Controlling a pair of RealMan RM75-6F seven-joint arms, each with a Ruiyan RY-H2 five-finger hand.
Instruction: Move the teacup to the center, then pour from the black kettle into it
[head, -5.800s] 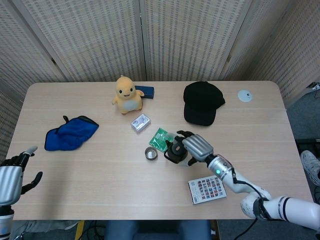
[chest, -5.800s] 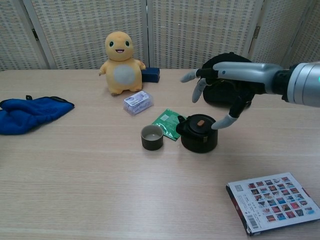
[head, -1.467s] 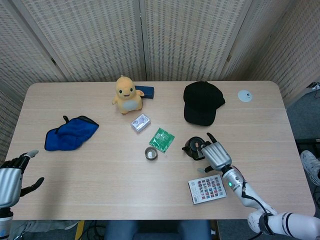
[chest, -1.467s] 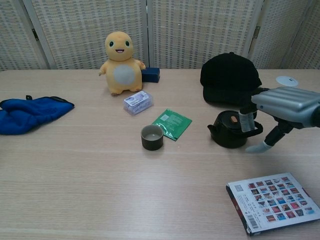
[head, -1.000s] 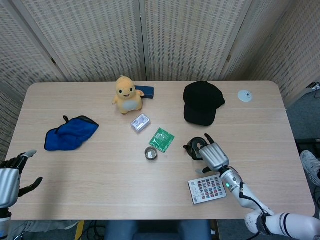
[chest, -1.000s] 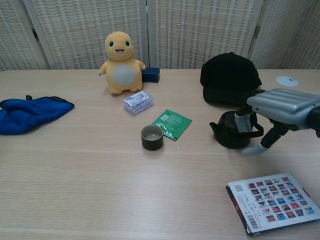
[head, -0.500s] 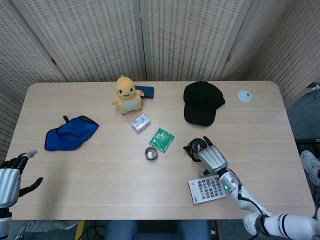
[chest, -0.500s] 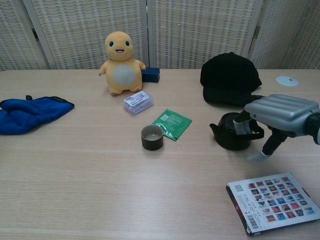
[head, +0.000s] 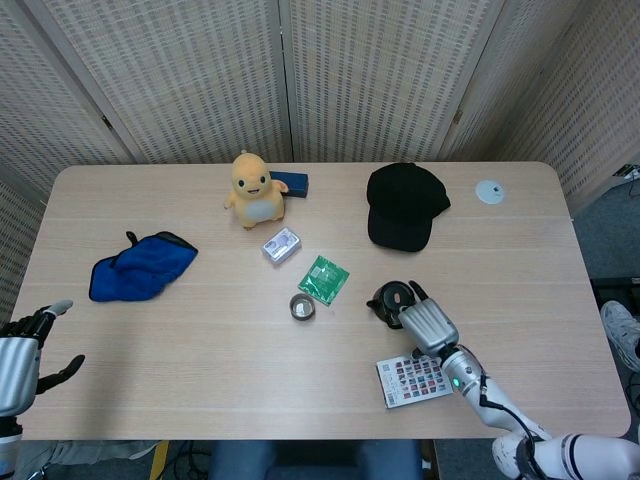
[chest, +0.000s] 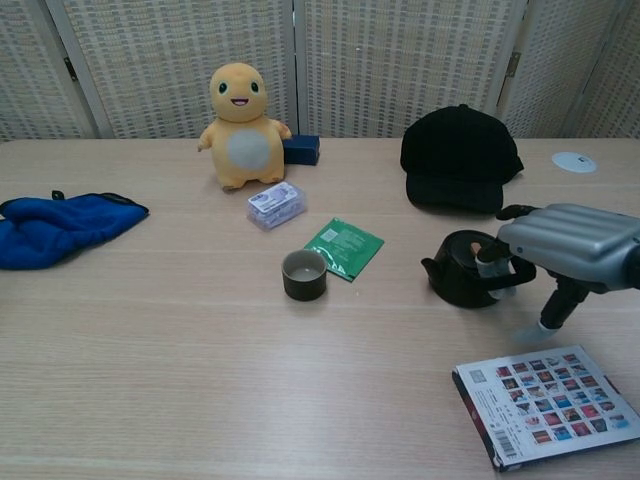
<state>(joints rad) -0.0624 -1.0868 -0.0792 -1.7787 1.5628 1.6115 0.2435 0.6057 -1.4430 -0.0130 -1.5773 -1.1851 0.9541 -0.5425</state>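
Observation:
The dark teacup (head: 302, 306) (chest: 303, 274) stands upright near the table's middle, next to a green packet (chest: 343, 247). The black kettle (head: 390, 299) (chest: 462, 268) sits on the table to the cup's right, spout toward the cup. My right hand (head: 425, 325) (chest: 565, 245) is just right of the kettle with fingers apart. Its fingertips (chest: 490, 264) still touch the kettle's handle side, and the thumb points down at the table. My left hand (head: 18, 360) hovers at the front left corner, fingers spread and holding nothing; the chest view does not show it.
A black cap (head: 403, 205) (chest: 458, 155) lies behind the kettle. A picture card (head: 413, 377) (chest: 545, 402) lies in front of my right hand. Further left are a yellow plush (chest: 240, 125), a clear box (chest: 276, 205) and a blue cloth (chest: 60, 225). A white disc (chest: 573, 161) lies far right.
Since the earliest frames the kettle went from beside the cup to a spot further right. Over the last second my right hand slid back toward the front right; the kettle shifted slightly toward the front with it.

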